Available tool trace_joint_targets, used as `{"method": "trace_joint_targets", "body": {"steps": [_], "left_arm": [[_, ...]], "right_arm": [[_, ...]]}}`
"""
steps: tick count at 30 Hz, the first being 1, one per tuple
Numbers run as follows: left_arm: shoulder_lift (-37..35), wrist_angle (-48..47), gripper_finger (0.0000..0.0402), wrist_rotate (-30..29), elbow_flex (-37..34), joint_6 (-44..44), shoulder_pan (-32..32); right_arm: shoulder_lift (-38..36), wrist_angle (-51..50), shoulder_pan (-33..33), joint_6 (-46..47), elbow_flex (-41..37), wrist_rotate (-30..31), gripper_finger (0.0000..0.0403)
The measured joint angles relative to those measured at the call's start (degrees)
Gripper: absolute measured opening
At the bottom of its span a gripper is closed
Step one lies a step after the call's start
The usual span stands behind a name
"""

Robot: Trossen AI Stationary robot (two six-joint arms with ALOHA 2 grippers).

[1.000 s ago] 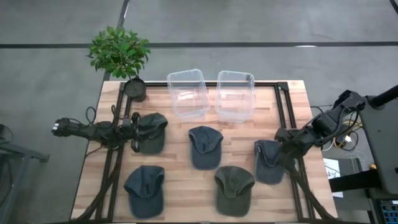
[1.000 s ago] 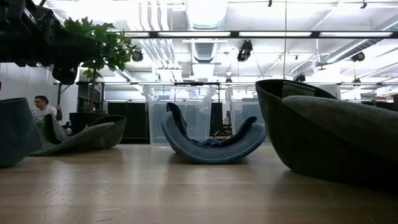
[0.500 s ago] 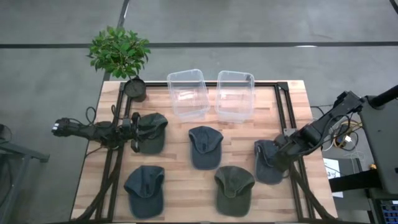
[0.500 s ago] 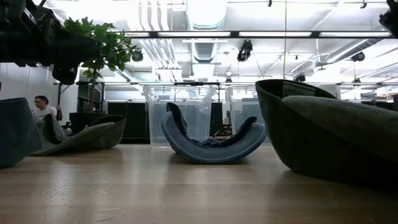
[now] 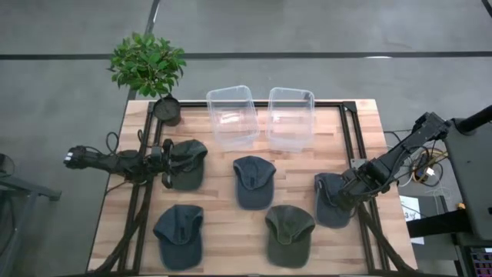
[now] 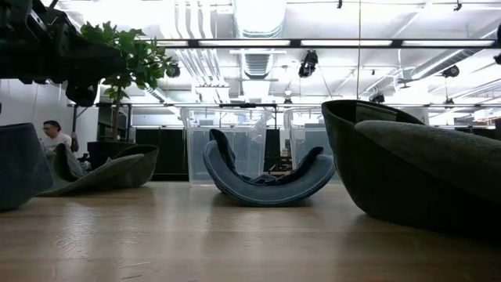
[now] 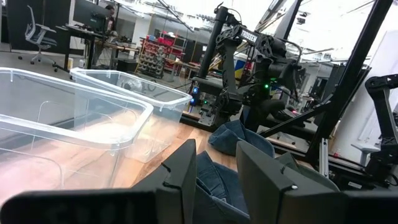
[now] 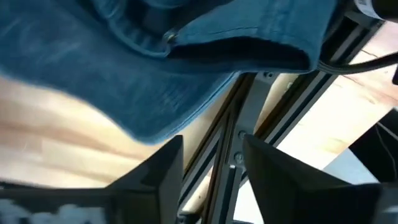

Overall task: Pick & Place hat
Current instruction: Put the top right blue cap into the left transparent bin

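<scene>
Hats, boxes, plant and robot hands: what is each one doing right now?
Left gripper: open, over the far-left hat.
Right gripper: open, at the edge of the right hat.
Middle hat: lying on the table, untouched.
Front-left hat: lying flat, untouched.
Front-right hat: lying flat, untouched.
Left bin: upright, empty.
Right bin: upright, empty.
Potted plant: upright at the far-left corner.

Robotics laboratory within an open-plan industrial office. A wooden bench stands on a grey concrete floor. Exposed ceiling ducts and strip lights appear at upper centre; desks, an office chair, and equipment racks fill the background.
</scene>
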Motion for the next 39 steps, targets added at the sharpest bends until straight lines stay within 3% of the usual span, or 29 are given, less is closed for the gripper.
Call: {"method": "trace_joint_targets", "body": {"steps": [6,17,26,33,39], "left_arm": [[0.0,0.0,0.0107,0.0,0.0,0.0,0.0],[0.0,0.0,0.0107,0.0,0.0,0.0,0.0],[0.0,0.0,0.0107,0.0,0.0,0.0,0.0],[0.0,0.0,0.0107,0.0,0.0,0.0,0.0],[0.0,0.0,0.0107,0.0,0.0,0.0,0.0]], "right_arm": [[0.0,2.6,0.0,6.1,-4.3,-0.2,0.0206],[0.0,8.9,0.0,13.4,-9.2,1.5,0.021],[0.0,24.8,0.0,15.3,-16.6,2.9,0.0209],[0.0,27.1,0.0,16.0,-18.1,3.4,0.018],[-0.1,26.6,0.0,15.5,-17.4,3.5,0.0111]]}}
